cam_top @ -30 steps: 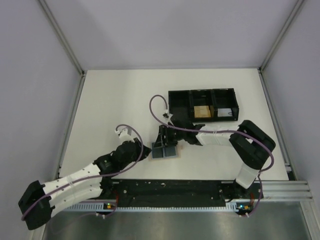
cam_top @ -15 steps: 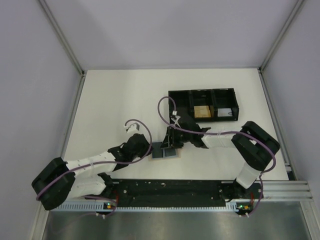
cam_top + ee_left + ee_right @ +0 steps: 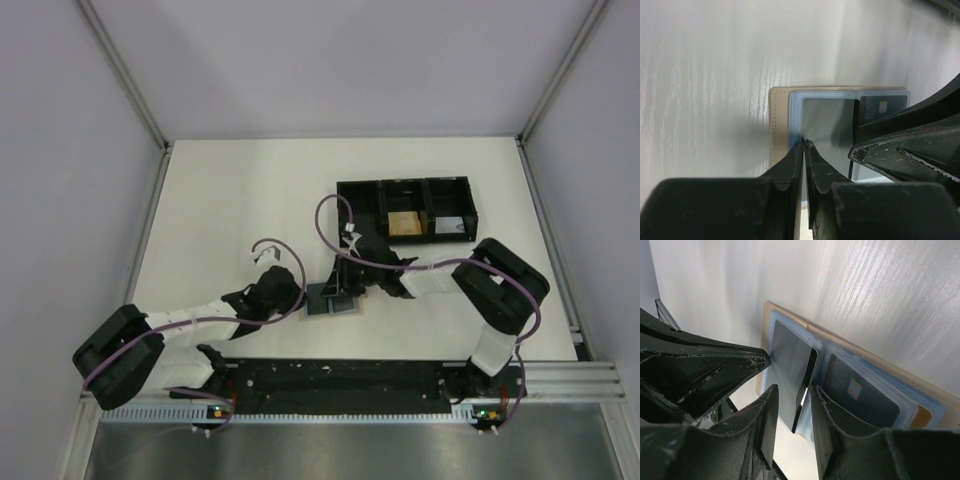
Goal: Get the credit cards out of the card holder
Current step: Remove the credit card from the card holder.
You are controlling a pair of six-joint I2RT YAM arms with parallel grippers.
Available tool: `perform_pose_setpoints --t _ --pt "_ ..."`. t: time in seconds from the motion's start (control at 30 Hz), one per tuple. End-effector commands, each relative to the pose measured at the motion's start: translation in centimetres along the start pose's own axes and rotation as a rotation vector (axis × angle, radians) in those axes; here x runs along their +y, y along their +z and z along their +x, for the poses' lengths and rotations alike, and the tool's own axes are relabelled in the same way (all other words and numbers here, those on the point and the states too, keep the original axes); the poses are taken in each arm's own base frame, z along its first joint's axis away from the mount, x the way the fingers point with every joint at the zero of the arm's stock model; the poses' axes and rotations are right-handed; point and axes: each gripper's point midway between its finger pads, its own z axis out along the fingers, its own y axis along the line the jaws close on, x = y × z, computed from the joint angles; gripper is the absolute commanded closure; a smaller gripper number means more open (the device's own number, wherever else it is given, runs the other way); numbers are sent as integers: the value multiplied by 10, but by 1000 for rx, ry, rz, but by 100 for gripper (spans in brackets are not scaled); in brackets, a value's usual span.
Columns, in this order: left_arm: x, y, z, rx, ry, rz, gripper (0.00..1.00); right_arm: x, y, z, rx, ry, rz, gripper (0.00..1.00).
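Observation:
The card holder (image 3: 331, 303) lies open on the table, tan border (image 3: 774, 125) around blue-grey panels. A grey credit card (image 3: 790, 362) sticks part way out of its left pocket (image 3: 830, 125). A second card with a chip (image 3: 860, 392) sits in the other pocket (image 3: 883, 106). My right gripper (image 3: 343, 288) (image 3: 796, 412) is open, its jaws on either side of the grey card's raised edge. My left gripper (image 3: 301, 298) (image 3: 804, 145) is shut, its tips on the holder's left panel edge, with nothing seen between them.
A black three-compartment tray (image 3: 358, 207) stands behind the holder. It holds an orange-tan square block (image 3: 403, 222) in the middle and a grey card (image 3: 450, 226) on the right. The two grippers face each other closely over the holder.
My left arm has lowered its gripper at the holder's left edge. My right gripper has lowered slightly onto the holder.

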Motion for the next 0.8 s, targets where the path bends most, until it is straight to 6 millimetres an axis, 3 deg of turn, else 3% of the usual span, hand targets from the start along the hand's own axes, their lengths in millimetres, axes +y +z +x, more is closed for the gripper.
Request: perform_pose_setpoints --t 0.0,0.23,0.5,0.77 --pt "6 2 8 22 -17 -6 91 -6 3 -3 -31 -3 -9 69" --pt "9 1 12 37 -22 -7 92 3 3 -1 -32 29 -109 77" --pt "12 0 12 32 -28 -13 92 7 -3 -4 -49 60 -197 100" --pt "16 0 13 33 -33 -24 93 -10 -13 -5 -50 80 -198 100"
